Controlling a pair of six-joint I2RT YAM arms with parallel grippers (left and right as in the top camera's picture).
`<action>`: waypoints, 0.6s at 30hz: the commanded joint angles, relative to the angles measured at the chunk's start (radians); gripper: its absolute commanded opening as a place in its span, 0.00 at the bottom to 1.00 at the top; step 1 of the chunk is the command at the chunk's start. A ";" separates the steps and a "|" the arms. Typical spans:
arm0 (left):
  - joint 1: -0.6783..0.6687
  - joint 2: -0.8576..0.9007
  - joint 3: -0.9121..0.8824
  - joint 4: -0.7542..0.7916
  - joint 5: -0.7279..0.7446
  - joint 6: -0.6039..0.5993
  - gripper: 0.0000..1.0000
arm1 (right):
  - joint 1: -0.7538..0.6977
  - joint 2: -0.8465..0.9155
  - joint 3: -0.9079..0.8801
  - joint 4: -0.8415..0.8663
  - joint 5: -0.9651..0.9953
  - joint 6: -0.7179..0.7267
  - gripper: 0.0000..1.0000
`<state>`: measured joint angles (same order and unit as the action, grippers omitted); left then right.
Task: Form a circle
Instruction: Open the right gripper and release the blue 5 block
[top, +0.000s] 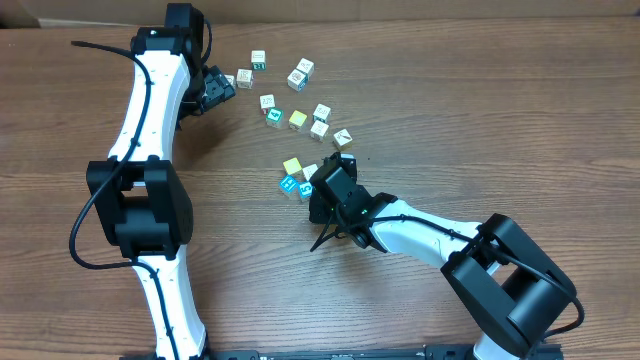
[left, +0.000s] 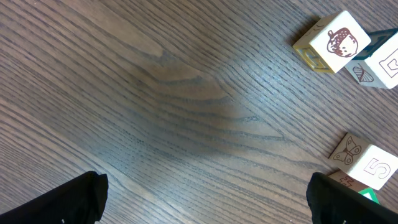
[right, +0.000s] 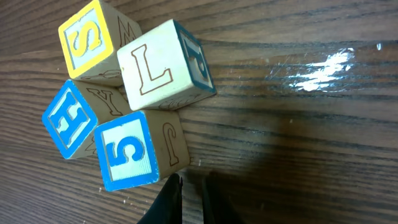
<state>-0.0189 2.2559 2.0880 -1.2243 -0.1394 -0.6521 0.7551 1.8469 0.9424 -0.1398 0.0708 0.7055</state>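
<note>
The cubes (top: 297, 119) for the circle, small printed wooden blocks, lie scattered from the middle of the grainy table (top: 480, 110) toward its far edge. The left gripper (top: 218, 92) gapes empty; the right gripper (right: 188, 186), closed, is empty beside them.

Cubes (top: 297, 119) lie in a loose scatter on the table (top: 480, 110). Four touch at its six o'clock end, right gripper (right: 189, 186) beside them; left gripper (top: 222, 90) at ten o'clock.

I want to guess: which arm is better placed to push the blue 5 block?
Probably right: the right pincer, shut, sits beside the blue 5 block; the left pincer, open, is farther away.
</note>
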 joint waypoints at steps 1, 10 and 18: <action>-0.002 -0.011 0.015 -0.001 -0.009 0.002 1.00 | -0.005 0.007 -0.006 0.008 0.018 -0.006 0.09; -0.002 -0.011 0.015 -0.001 -0.009 0.002 1.00 | -0.005 0.007 -0.006 0.015 0.018 -0.006 0.09; -0.002 -0.011 0.015 -0.001 -0.009 0.002 1.00 | -0.005 0.005 -0.004 0.010 0.017 -0.006 0.10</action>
<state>-0.0189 2.2559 2.0880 -1.2243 -0.1394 -0.6521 0.7547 1.8469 0.9424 -0.1318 0.0776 0.7063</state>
